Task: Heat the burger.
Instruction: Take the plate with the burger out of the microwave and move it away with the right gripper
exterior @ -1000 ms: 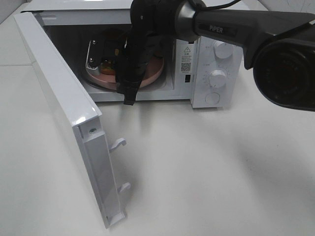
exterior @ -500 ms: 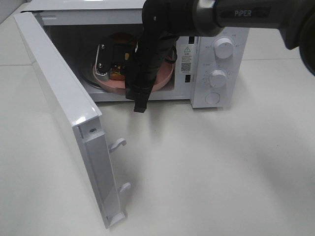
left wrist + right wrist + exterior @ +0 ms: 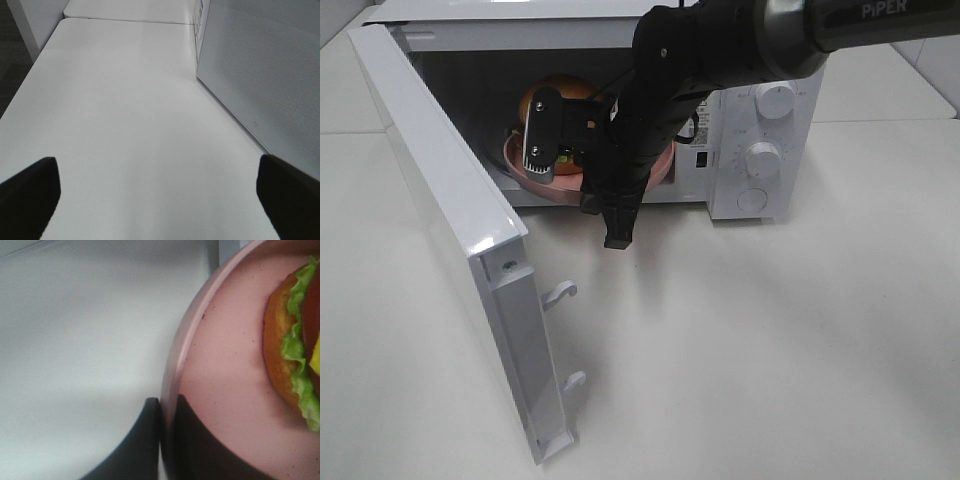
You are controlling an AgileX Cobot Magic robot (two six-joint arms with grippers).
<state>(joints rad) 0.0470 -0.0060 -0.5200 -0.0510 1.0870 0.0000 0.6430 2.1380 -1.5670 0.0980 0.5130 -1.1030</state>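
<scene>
Burger (image 3: 560,92) sits on pink plate (image 3: 225,390) inside open microwave (image 3: 760,150); right gripper (image 3: 167,440) jaws clamped on plate rim; left gripper (image 3: 157,192) jaws wide apart, empty, above white surface (image 3: 125,125).

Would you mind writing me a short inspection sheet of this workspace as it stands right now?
Surface: white table, bare where it shows.
Job's things: burger sits on the pink plate; plate is at the mouth of the white microwave, whose door stands wide open.
Clutter: nothing seen.
Grippers: right gripper is shut on the plate's rim, one finger on each side; left gripper is open, empty, above bare table beside the door.
Cables: a black cable runs along the right arm.
Surroundings: dark floor past the table's edge.
</scene>
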